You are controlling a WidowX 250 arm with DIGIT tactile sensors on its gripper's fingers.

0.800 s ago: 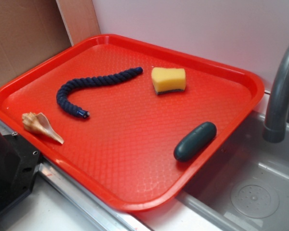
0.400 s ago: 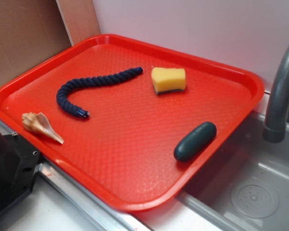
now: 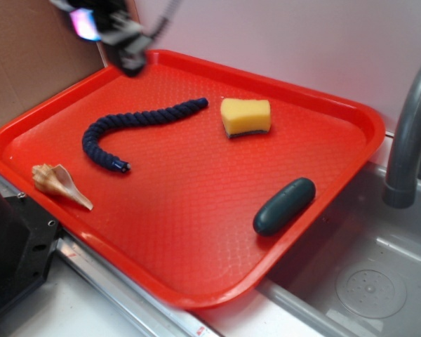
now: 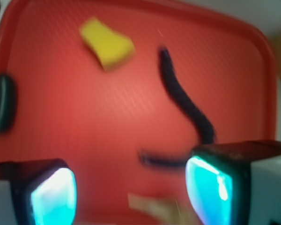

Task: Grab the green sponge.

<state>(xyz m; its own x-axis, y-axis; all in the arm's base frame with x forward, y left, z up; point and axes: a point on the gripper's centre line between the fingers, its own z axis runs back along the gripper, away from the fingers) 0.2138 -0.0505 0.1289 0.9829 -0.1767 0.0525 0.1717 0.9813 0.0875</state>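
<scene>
Overhead, the gripper [image 3: 130,63] hangs blurred above the far left corner of the red tray [image 3: 196,232], a moulded plastic slab with rounded corners, a raised rim and a fine pebbled floor. In the wrist view its two dark fingers [image 4: 215,187], each with a glowing cyan face, stand wide apart with a rope's end and part of a seashell between them and nothing held. The green sponge [image 3: 245,116] lies flat on the tray toward its far edge, well apart from the gripper: a yellow foam block with pinched, waisted sides and a thin dark layer along its underside. The wrist view shows it as a soft yellow wedge [image 4: 107,43] near the top of the picture. A dark blue twisted rope [image 3: 137,130] curves in a hook across the tray's left half, its far end near the sponge. A tan spiral seashell [image 3: 59,184], ridged and pointed, rests by the tray's near left rim. A smooth dark green capsule [image 3: 284,206] lies by the right rim, next to a grey metal sink [image 3: 365,281] with a curved faucet [image 3: 410,140].
</scene>
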